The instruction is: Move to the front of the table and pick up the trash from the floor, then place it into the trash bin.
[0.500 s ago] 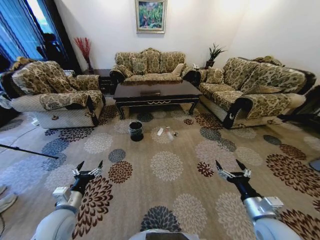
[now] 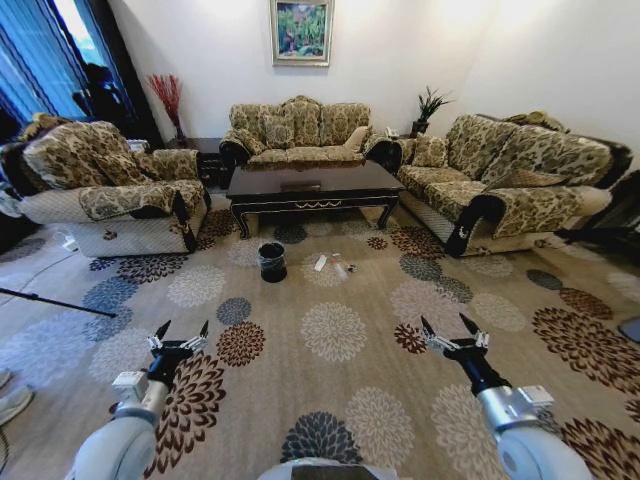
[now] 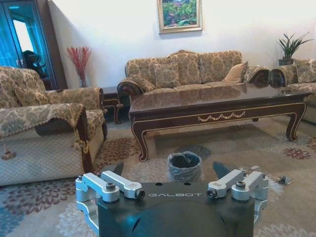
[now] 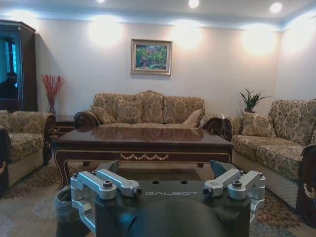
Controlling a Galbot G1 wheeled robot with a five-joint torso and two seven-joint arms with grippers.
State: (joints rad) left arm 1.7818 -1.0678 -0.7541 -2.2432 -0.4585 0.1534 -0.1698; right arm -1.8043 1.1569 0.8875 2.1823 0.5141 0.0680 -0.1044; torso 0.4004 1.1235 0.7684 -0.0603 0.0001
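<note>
Head view. The robot stands well back from the table (image 2: 312,186) — long, low, glossy dark wood with curved legs and a gold scroll on its front edge. The trash (image 2: 336,266) lies on the floor (image 2: 330,390) in front of the table: a white oblong piece, a clear bottle and a tiny dark bit, close together. The trash bin (image 2: 271,261) — small, round, black, with a crinkled liner over its rim — stands just beside them on the robot's left. The left gripper (image 2: 179,334) and the right gripper (image 2: 449,329) hover high over the carpet, both spread wide and holding nothing. Step in hand, as I judge it: the approach. Done well, it means driving straight toward the gap between bin and litter, stopping short enough that neither is nudged, with the arms kept high off the pile. The bottle looks light and round, so it may roll if bumped.

Left wrist view. Bin ahead of the open fingers (image 3: 116,184), table behind it, a small bit of litter on the carpet to one side. The carpet is beige with large round flower medallions, the sofas in patterned fabric.

Right wrist view. The metal fingers (image 4: 111,183) are parted wide; the tabletop mirrors the sofa behind it, and the bin's liner shows at the edge.
</note>
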